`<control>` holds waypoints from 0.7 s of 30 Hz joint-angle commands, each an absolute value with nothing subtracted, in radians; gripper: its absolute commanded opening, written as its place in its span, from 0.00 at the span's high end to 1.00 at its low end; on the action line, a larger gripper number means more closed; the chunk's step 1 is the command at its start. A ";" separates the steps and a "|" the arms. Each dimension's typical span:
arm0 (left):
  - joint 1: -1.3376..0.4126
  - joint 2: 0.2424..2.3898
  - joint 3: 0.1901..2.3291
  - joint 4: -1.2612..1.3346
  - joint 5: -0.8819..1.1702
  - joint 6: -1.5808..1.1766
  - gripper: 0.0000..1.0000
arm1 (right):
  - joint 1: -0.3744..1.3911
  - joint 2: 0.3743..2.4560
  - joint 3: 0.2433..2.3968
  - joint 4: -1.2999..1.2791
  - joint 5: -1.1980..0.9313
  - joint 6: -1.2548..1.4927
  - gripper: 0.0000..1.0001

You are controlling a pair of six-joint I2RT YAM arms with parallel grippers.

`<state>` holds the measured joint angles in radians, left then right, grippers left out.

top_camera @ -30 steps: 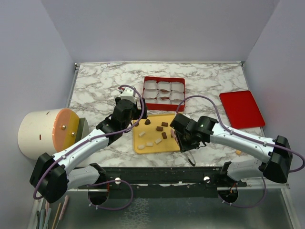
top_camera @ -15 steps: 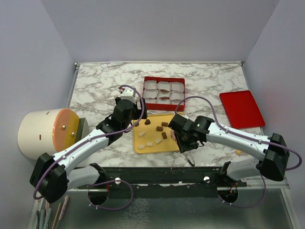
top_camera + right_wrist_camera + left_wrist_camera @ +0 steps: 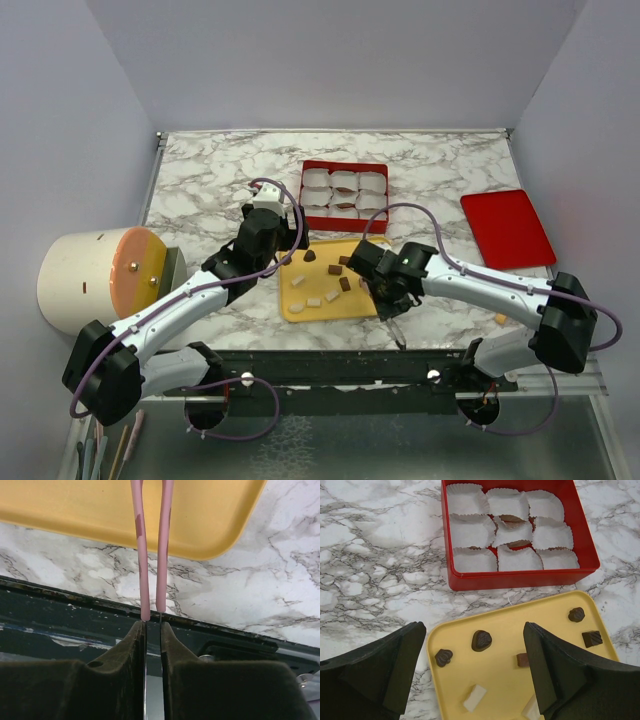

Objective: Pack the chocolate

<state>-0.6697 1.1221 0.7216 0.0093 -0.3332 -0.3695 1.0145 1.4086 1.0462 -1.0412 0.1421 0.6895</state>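
Right gripper (image 3: 152, 624): squeezed almost shut on pink tongs (image 3: 141, 555), only a slit left between the pads. Tongs' two arms near-parallel, running from the fingertips past the near right corner of the yellow tray (image 3: 210, 525) and off the top of the wrist view. Working tips out of sight, so can't tell: loaded or empty. Fingertips themselves over the near edge of the table (image 3: 280, 580), off the tray.

Outward from there: loose chocolate (image 3: 345, 284) further in on the tray, to the robot's left and away from it. Several dark pieces, well apart, mixed with a few pale pieces (image 3: 474, 697). Blocky or domed, several with a clear long axis, so probably a preferred approach angle for those.

Beyond the tray's far edge, just apart from it: red box (image 3: 520, 577) of white paper cups (image 3: 470, 530), a couple of middle cups showing brown.

Left gripper (image 3: 472, 630): wide open, holding nothing, over the tray's far left corner. Two domed pieces between its fingers in the wrist view, box straight ahead.

Judgement: left nearer the left-hand pieces; right nearer the right-hand ones and carrying the tool. Line that matters for the coming move: tray to box, straight away from the robot.
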 commanded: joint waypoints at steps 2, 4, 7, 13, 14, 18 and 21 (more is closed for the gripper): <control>-0.673 1.107 0.720 0.017 -0.342 -0.367 0.11 | 1.022 1.422 1.096 -1.048 0.178 0.691 0.99; -0.674 1.106 0.718 0.017 -0.342 -0.368 0.11 | 1.021 1.418 1.106 -1.058 0.181 0.689 0.99; -0.673 1.107 0.718 0.015 -0.344 -0.371 0.11 | 1.022 1.402 1.139 -1.081 0.190 0.691 0.99; -0.674 1.112 0.721 0.014 -0.342 -0.375 0.11 | 1.022 1.405 1.250 -1.155 0.225 0.690 0.99; -0.674 1.112 0.722 0.014 -0.342 -0.374 0.11 | 1.021 1.411 1.274 -1.168 0.239 0.691 0.99; -0.674 1.111 0.725 0.013 -0.347 -0.371 0.11 | 1.020 1.436 1.363 -1.209 0.344 0.714 0.99; -0.673 1.114 0.726 0.015 -0.344 -0.371 0.11 | 0.975 1.484 1.422 -1.211 0.394 0.694 0.99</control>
<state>-0.6697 1.1221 0.7216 0.0093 -0.3332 -0.3702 1.0111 1.4254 1.3495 -1.1652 0.2699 0.6949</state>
